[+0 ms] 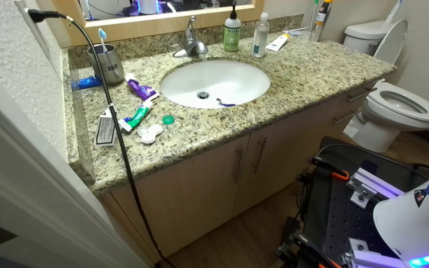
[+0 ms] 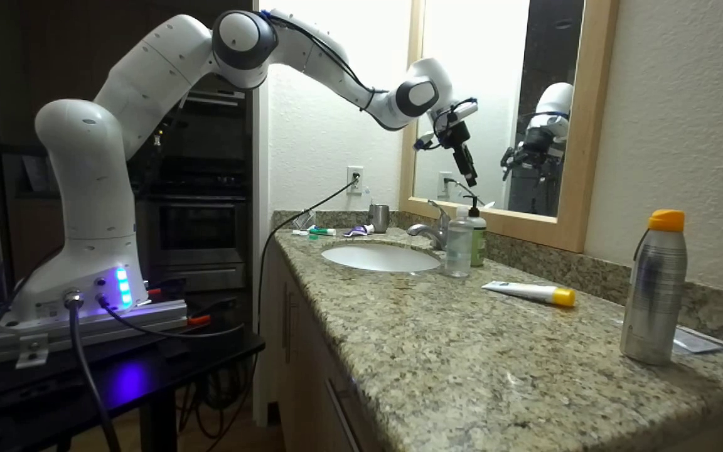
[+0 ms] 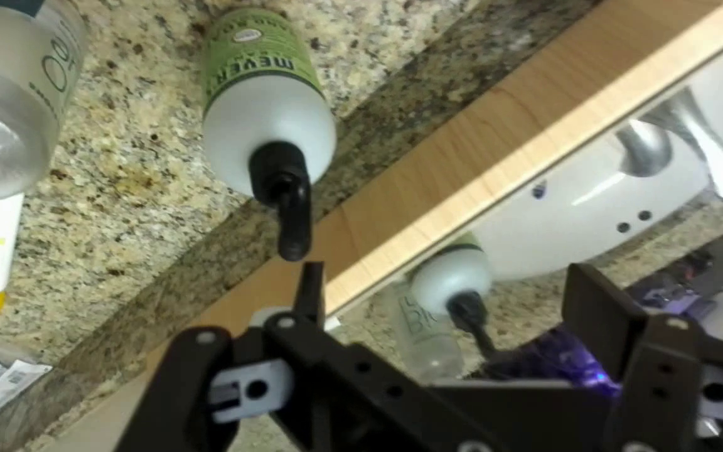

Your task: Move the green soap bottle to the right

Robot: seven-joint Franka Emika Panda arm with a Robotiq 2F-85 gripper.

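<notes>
Countertop (image 1: 311, 74), speckled, bears the green soap bottle (image 1: 231, 37) before a mirror (image 2: 493, 63), fingers (image 3: 603, 314) spread apart.

In an exterior view, the camera looks down from high at the near left of the tabletop (image 1: 333, 67), facing across the sink (image 1: 233, 80) to a toilet (image 1: 404, 108) at far right, with my base (image 1: 419, 216) cut off at near right. In an exterior view set low over the tabletop, the camera faces lengthwise past the nearby spray can (image 2: 653, 295) toward the sink, with my arm (image 2: 236, 37) on the left. Both exterior views share the sink, spray can and green soap bottle (image 3: 267, 125). My wrist view looks down at that bottle from close above, my jaws across the view's near edge; it shares bottle and mirror frame (image 3: 462, 144) with both.
</notes>
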